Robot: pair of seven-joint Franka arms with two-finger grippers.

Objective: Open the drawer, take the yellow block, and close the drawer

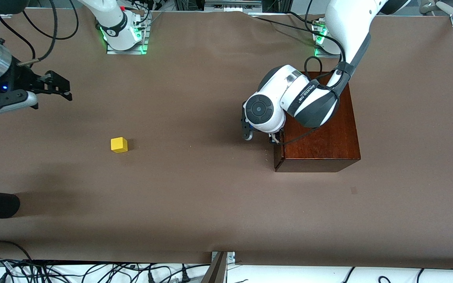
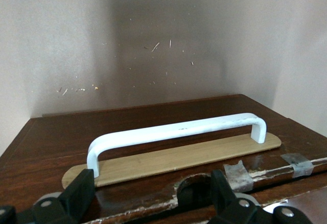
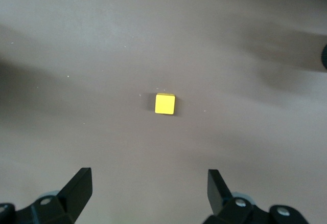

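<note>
The table (image 1: 210, 204) carries a mahogany box (image 1: 325, 145) at the left arm's end. Its drawer (image 2: 153, 132) sits flush in the box, front facing the right arm's end. The left gripper (image 2: 148, 203) is at the drawer front, fingers spread wide, just short of the white handle (image 2: 173, 132) and not touching it. The right gripper (image 3: 148, 193) hangs over bare table at the right arm's end, fingers wide apart, holding nothing. The yellow block (image 1: 119, 144) rests on the table, well apart from the box.
</note>
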